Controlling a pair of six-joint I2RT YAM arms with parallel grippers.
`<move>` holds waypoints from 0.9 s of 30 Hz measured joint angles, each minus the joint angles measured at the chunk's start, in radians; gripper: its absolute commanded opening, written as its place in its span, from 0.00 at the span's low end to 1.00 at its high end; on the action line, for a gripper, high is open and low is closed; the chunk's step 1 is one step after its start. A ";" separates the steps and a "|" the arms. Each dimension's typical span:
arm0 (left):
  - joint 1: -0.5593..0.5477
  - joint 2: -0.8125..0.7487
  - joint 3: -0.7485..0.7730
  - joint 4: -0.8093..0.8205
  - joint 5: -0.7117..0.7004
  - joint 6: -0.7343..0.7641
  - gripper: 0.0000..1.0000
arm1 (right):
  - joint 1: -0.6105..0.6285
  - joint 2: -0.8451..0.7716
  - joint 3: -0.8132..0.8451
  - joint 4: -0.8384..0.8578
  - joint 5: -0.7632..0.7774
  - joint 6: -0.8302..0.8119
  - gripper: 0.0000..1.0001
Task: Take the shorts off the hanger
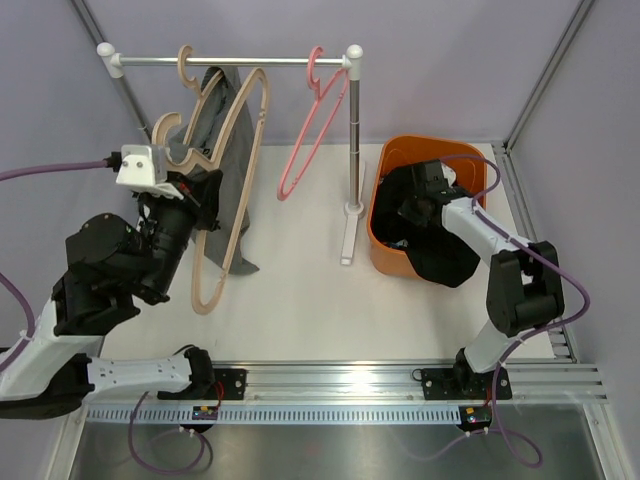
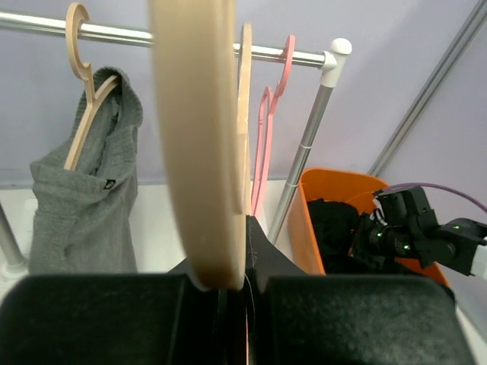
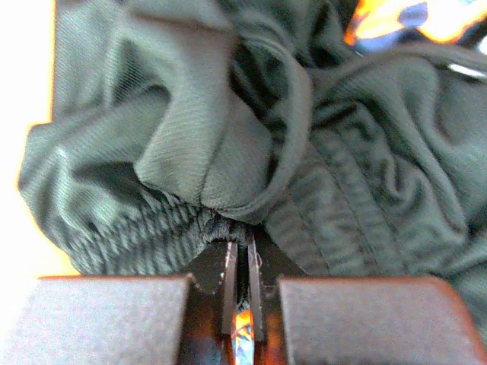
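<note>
The grey shorts (image 1: pixel 228 150) hang on a wooden hanger at the left of the rod and also show in the left wrist view (image 2: pixel 84 198). My left gripper (image 1: pixel 203 190) (image 2: pixel 236 277) is shut on a second, bare wooden hanger (image 1: pixel 235 190) (image 2: pixel 198 144) that hangs tilted, its hook off the rod. The black shorts (image 1: pixel 440 255) lie in the orange bin (image 1: pixel 385 175) and spill over its near rim. My right gripper (image 1: pixel 415 205) (image 3: pixel 240 243) is down in the bin, shut on a bunched fold of the black shorts (image 3: pixel 228 129). A bit of the printed shorts (image 3: pixel 396 19) shows beneath them.
A bare pink hanger (image 1: pixel 305 130) hangs at the right end of the metal rod (image 1: pixel 270 61). The rack's upright post (image 1: pixel 353 140) and foot stand between the hangers and the bin. Purple walls close in the back and sides.
</note>
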 measured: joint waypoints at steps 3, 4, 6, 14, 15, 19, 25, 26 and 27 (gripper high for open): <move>0.007 0.071 0.109 -0.134 0.000 -0.040 0.00 | -0.003 0.022 0.000 0.020 -0.023 0.006 0.13; 0.011 0.094 0.139 -0.176 0.002 -0.053 0.00 | -0.006 0.037 0.000 0.029 -0.035 0.010 0.11; 0.021 0.132 0.179 -0.243 0.011 -0.078 0.00 | -0.017 0.073 0.000 0.052 -0.066 0.014 0.11; 0.166 0.215 0.234 -0.441 0.126 -0.153 0.00 | -0.104 0.154 0.016 0.087 -0.211 0.043 0.19; 0.194 0.215 0.234 -0.454 0.144 -0.157 0.00 | -0.114 0.156 0.022 0.087 -0.223 0.044 0.23; 0.287 0.217 0.240 -0.482 0.211 -0.173 0.00 | -0.140 0.165 0.066 0.065 -0.230 0.041 0.29; 0.389 0.260 0.270 -0.503 0.317 -0.177 0.00 | -0.168 0.213 0.195 0.003 -0.253 0.021 0.32; 0.407 0.272 0.277 -0.504 0.340 -0.177 0.00 | -0.172 0.213 0.197 0.003 -0.255 0.018 0.33; 0.426 0.285 0.283 -0.505 0.362 -0.176 0.00 | -0.174 0.212 0.198 0.002 -0.257 0.015 0.35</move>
